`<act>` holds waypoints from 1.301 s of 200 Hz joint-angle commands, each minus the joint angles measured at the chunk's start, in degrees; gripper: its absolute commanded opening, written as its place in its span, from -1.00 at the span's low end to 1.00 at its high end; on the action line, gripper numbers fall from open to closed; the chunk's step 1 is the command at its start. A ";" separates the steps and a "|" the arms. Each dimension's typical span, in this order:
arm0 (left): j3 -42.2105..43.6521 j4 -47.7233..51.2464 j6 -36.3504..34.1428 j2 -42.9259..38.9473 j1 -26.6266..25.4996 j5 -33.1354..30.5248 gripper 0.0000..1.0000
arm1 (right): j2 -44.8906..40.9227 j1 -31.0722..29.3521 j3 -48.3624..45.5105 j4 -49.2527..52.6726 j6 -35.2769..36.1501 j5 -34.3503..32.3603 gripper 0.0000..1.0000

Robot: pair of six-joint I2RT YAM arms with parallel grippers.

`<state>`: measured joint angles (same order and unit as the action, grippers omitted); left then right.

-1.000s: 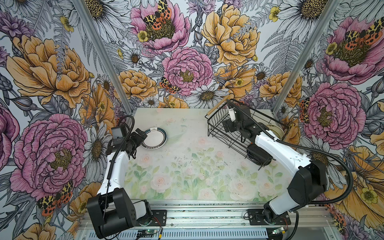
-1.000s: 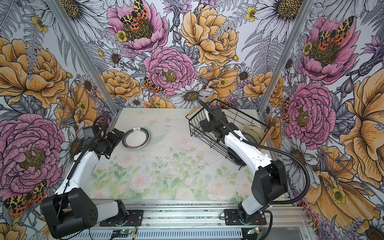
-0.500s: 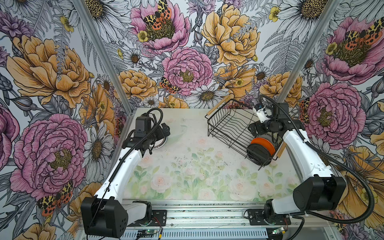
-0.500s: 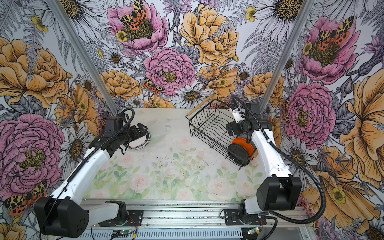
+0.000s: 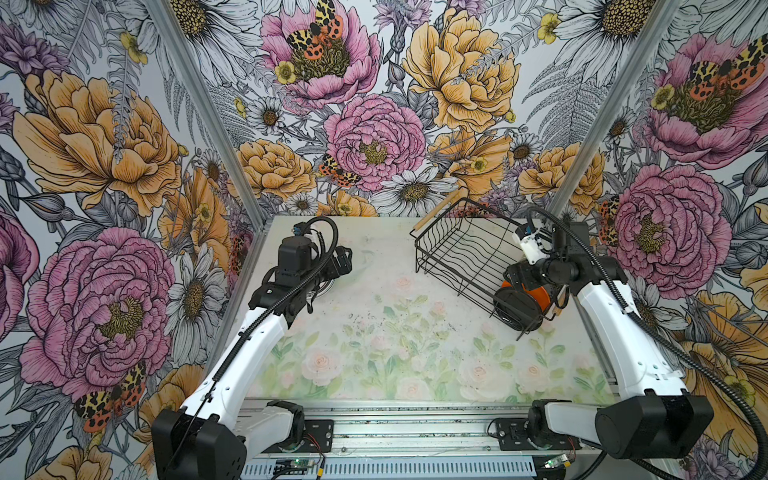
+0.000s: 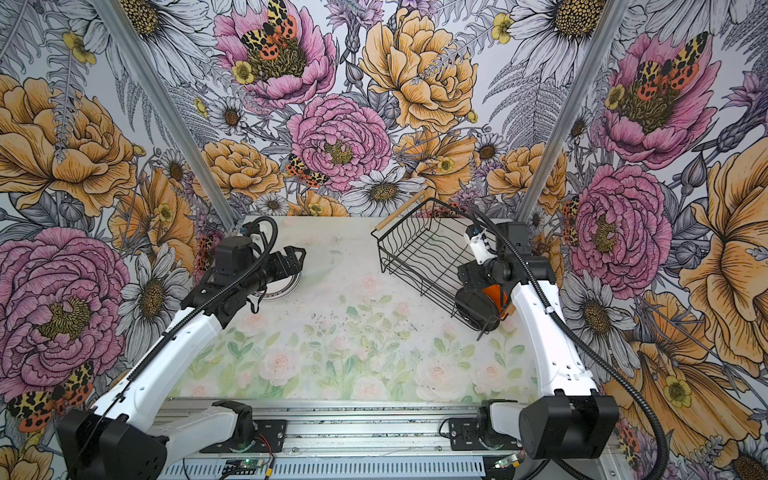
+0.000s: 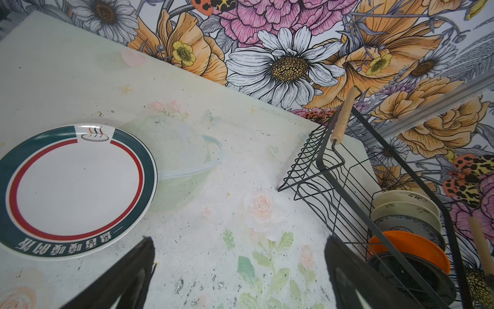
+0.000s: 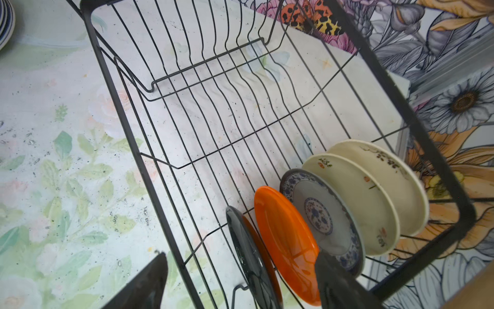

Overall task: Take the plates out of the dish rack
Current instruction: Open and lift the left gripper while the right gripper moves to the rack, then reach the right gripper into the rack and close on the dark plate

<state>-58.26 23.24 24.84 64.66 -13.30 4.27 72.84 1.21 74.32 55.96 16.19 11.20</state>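
Dish rack (image 5: 457, 253) (image 6: 415, 249) sits at the far right of the table (image 5: 374, 357), angled, with one wooden handle (image 5: 436, 212) up by the floral back wall. Five plates stand on edge in it, all bunched at the end nearest the right arm. Black plate (image 8: 247, 256) is outermost toward the table's middle, then orange plate (image 8: 286, 235), blue-patterned plate (image 8: 320, 214) and two cream plates (image 8: 355, 198) behind. In both top views only the black and orange ones show; the arm hides the rest.

Right gripper (image 8: 242, 258) hangs over that end of the rack, jaws wide apart. In the right wrist view one finger (image 8: 149, 281) is on the table side of the black plate. The other finger (image 8: 336, 283) is in front of the orange and blue-patterned plates, so the black and orange rims sit between the two. No contact visible, nothing gripped.

Left gripper (image 7: 239, 242) (image 6: 293, 257) is over the far left of the table, jaws spread fully, nothing between them. Just beside it a white teal-rimmed plate (image 7: 77, 187) with a red inner ring lies flat on the table, well apart from the rack. The right wrist view catches several rims at that spot, so possibly a stack; hard to tell from that sliver.
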 commanded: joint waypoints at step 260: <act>5.35 -10.41 -1.28 0.98 -0.68 2.90 0.97 | 7.16 -1.55 -7.07 2.22 -5.04 -12.26 0.16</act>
<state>-53.10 14.72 24.86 64.66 -14.24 6.00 79.42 0.01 68.40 58.04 10.33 0.36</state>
